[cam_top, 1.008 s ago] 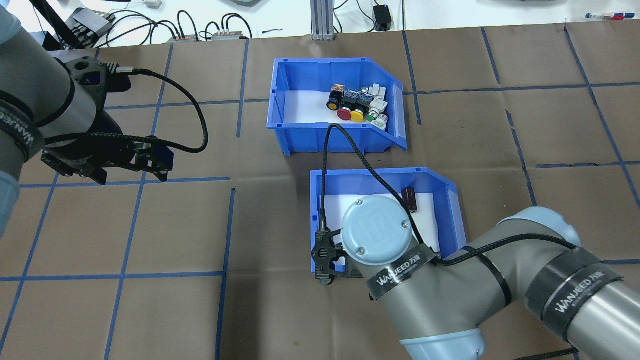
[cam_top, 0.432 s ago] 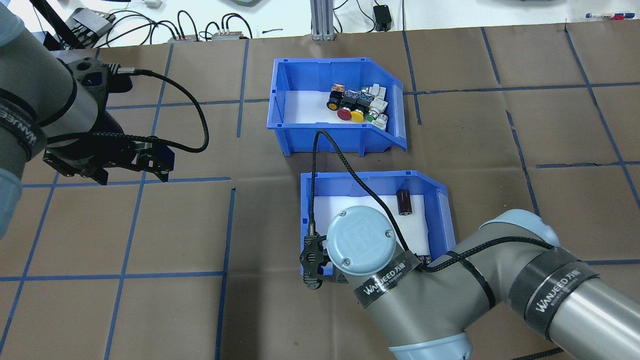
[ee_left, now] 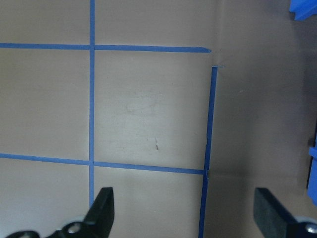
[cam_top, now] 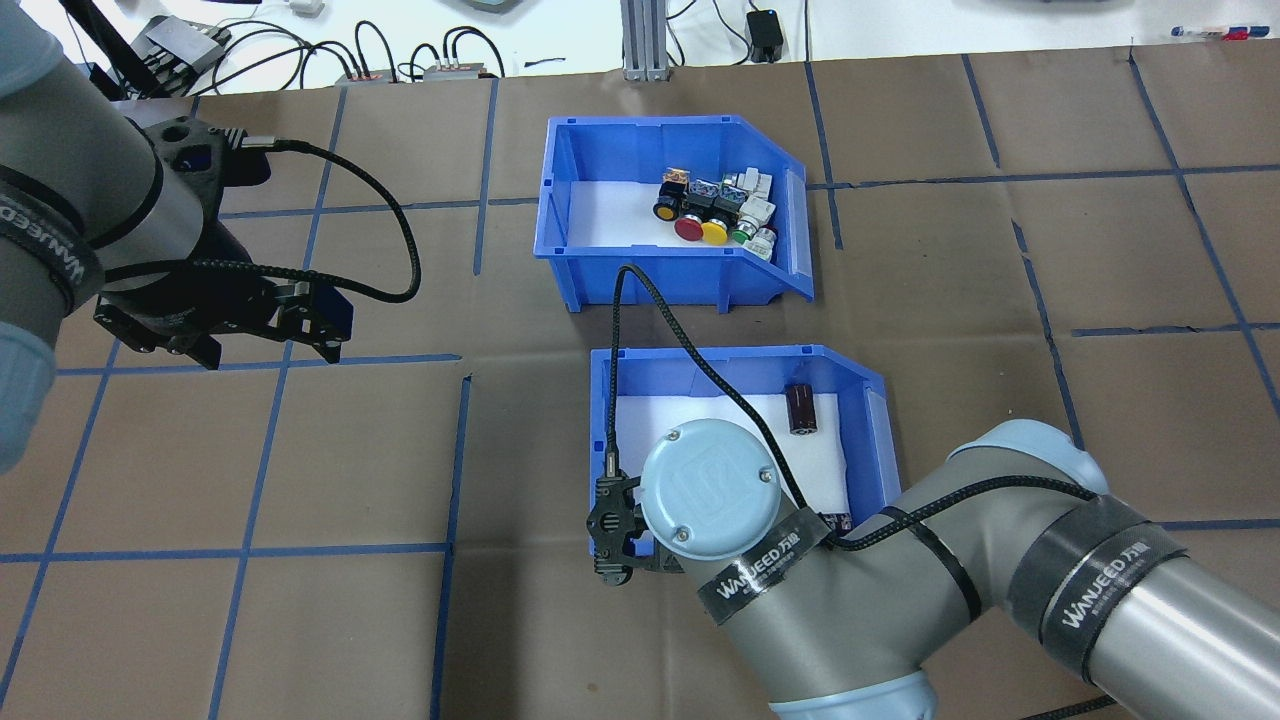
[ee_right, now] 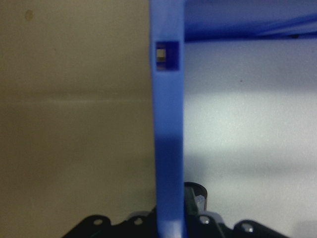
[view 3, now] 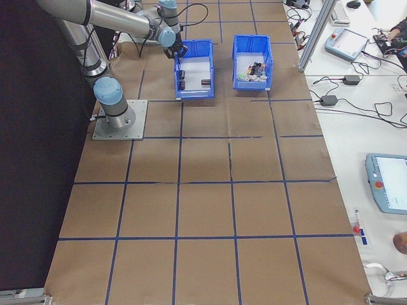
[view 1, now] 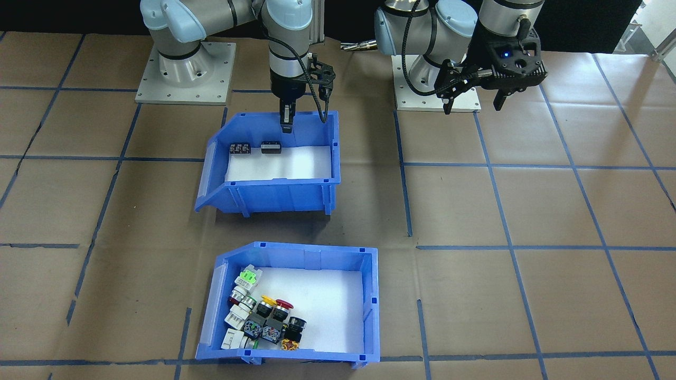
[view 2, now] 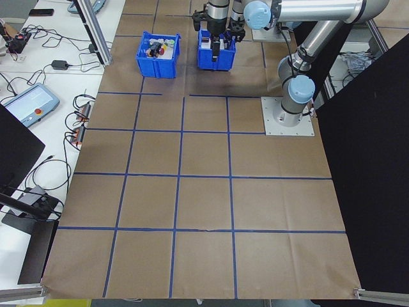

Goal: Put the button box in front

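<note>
The cylinder bin has slid leftward and toward the robot over the last second, dragged by the right gripper, whose fingers straddle and pinch its rear wall. The button box sits just beyond that bin, untouched. The left gripper hovers with fingers spread, well left of the box. To do this well, keep the drag low and level so the bin clears the box. The wrist hides the pinch from overhead.
</note>
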Motion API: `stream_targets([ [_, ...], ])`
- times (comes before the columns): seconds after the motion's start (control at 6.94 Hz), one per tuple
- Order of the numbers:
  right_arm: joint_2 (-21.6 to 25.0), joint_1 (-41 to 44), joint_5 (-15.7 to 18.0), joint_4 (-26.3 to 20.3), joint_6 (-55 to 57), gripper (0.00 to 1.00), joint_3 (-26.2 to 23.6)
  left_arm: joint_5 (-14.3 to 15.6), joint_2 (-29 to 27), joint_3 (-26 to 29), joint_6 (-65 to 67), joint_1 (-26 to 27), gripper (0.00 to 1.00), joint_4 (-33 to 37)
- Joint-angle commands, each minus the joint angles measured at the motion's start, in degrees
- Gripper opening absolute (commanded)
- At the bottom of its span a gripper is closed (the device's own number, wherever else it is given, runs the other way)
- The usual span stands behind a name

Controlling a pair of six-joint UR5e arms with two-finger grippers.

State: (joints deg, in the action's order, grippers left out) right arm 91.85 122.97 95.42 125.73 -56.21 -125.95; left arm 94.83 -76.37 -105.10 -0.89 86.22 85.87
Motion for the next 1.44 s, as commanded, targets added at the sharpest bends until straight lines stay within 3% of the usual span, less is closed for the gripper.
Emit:
stream_targets([
  [0.0,-1.4,0.1,-0.2,0.0,0.2,0.16,1.0,0.1,0.1,0.0,0.0,0.0,1.0,0.0],
  [0.14,-1.6,0.1,-0.4,0.0,0.1,0.94,1.0,0.1,0.0,0.1,0.0,0.0,1.0,0.0],
  [0.29,-1.1,0.0,-0.2,-0.1,0.2,1.0,1.1,0.1,0.0,0.1,0.0,0.0,1.0,0.0],
  [0.58,0.0,-0.4,-0.1,-1.7,0.2,1.0,3.1,0.1,0.0,0.2,0.0,0.0,1.0,-0.1],
  [0.86,4.3,-2.9,0.0,-9.0,0.2,1.0,6.5,0.1,0.1,0.2,-0.1,-0.1,1.0,-0.1],
  [1.3,9.1,-15.4,-1.0,-12.3,3.4,1.0,8.8,0.2,0.2,0.1,-0.2,-0.2,1.0,0.0],
])
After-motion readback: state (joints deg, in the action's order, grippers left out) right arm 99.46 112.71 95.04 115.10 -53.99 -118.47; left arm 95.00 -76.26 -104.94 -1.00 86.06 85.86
